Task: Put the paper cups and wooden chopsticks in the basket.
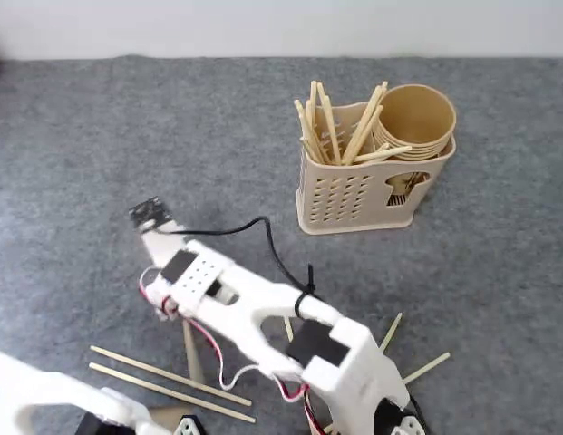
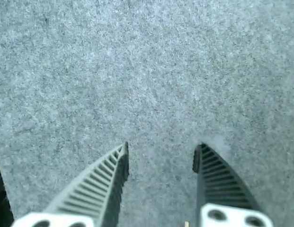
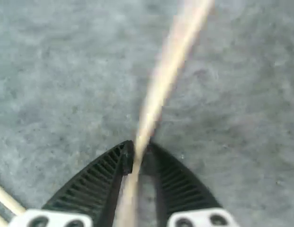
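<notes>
Right pincer (image 3: 138, 158) | ribbed jaws clamp slender wooden chopstick (image 3: 161, 90) | grey mat (image 3: 52, 71)

Matt wooden chopsticks (image 1: 168, 379), smooth plastic basket (image 1: 340, 201), rough felt-like cloth (image 1: 127, 136)

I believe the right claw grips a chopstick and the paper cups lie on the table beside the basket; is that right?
Not quite: the high view shows the paper cups stacked inside the basket. The right claw does grip a chopstick.
</notes>
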Robot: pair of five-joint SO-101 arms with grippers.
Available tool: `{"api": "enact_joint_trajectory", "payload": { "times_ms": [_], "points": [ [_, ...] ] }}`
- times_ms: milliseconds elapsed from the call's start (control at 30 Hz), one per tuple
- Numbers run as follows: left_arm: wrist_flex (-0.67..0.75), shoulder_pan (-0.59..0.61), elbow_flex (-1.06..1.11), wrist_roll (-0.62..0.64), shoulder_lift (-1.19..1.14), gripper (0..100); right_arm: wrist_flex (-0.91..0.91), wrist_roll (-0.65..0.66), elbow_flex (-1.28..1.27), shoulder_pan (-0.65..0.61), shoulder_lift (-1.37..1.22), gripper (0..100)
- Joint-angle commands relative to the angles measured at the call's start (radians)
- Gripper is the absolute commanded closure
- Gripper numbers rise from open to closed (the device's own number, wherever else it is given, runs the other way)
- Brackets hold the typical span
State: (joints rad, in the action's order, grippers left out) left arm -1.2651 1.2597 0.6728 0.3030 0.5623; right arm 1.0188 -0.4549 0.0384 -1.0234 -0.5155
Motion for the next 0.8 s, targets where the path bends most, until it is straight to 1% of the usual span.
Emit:
{"api": "enact_joint_trajectory", "payload": {
  "times_ms": [0,167,233,333,433,567,667,767],
  "points": [
    [0.017,0.008,0.001,-0.008,0.023,78,0.081,-0.006,0.083,0.019,-0.001,99.1],
    [0.012,0.008,0.001,-0.008,0.023,78,0.242,-0.005,0.13,0.056,0.058,99.1],
    [0.011,0.008,0.001,-0.008,0.023,78,0.303,0.002,0.129,0.059,0.122,99.1],
    [0.011,0.008,0.001,-0.008,0.023,78,0.397,0.063,0.129,0.062,0.239,99.1],
    [0.011,0.008,0.001,-0.008,0.023,78,0.479,0.074,0.129,0.088,0.366,99.1],
    [0.011,0.008,0.001,-0.008,0.021,78,0.561,0.083,0.129,0.171,0.547,99.1],
    [0.011,0.008,0.002,-0.008,0.021,78,0.602,0.163,0.127,0.229,0.674,99.1],
    [0.012,0.0,0.019,-0.006,0.023,78,0.602,0.222,0.127,0.312,0.782,99.1]
  ]
}}
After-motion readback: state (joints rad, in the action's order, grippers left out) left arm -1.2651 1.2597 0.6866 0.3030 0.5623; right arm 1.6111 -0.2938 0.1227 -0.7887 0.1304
